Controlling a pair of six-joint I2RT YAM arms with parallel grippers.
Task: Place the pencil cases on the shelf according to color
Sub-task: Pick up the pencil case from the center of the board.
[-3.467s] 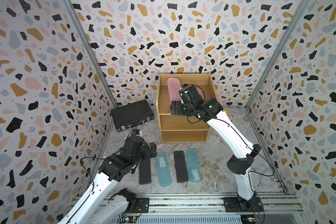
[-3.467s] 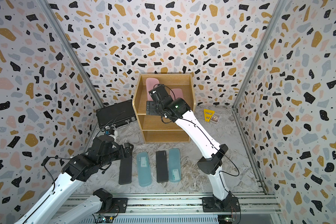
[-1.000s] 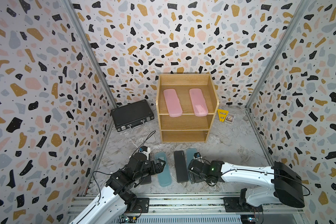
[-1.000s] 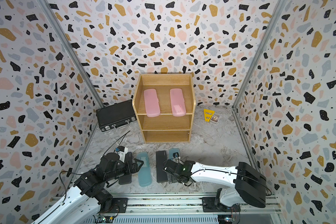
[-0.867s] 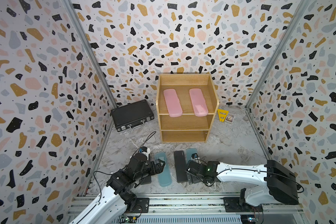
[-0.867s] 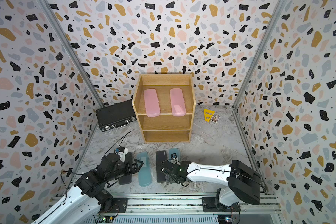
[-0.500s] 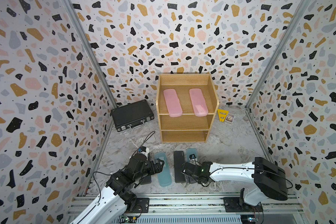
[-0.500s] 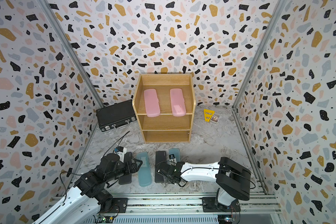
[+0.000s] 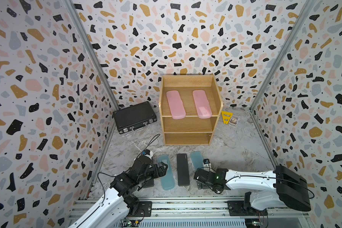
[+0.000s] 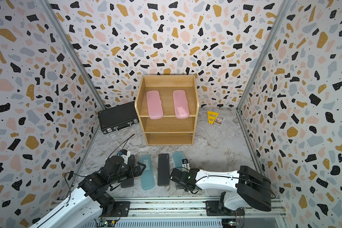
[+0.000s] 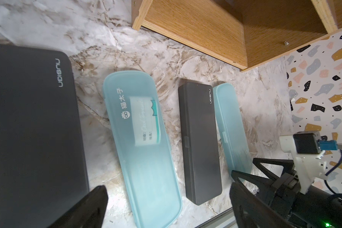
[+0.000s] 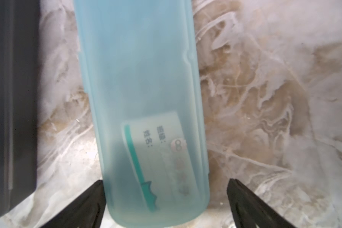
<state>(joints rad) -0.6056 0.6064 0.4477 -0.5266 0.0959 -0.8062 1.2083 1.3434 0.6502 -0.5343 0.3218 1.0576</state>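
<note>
**Right tool open over the end of a teal case**

The two pink pencil cases (image 9: pixel 175 104) lay side by side on the top tier of the shelf (image 9: pixel 188 124), in the middle of both top views. I think this tier was meant for pink, so the two bare tiers below it were left for teal and for black.

The other four cases lay in a row on the marble surface (image 9: pixel 235 150), in the lower middle of the frame. From the left there was a black case (image 10: pixel 127 180) half under my left arm, then a teal case (image 9: pixel 165 173), a second black case (image 9: pixel 183 169) and a second teal case (image 9: pixel 196 160).

My right tool (image 12: pixel 165 180) was low over the lower end of this last teal case. Its jaws were wide apart, with one finger along each long side, and it gripped nothing. I judge it stood so because the case is flat and slim, and only its narrow width can go between the jaws.

My left tool (image 11: pixel 166 187) hung above the first teal case, also apart and empty. Probably it was there to take the partner of the same colour.
</note>
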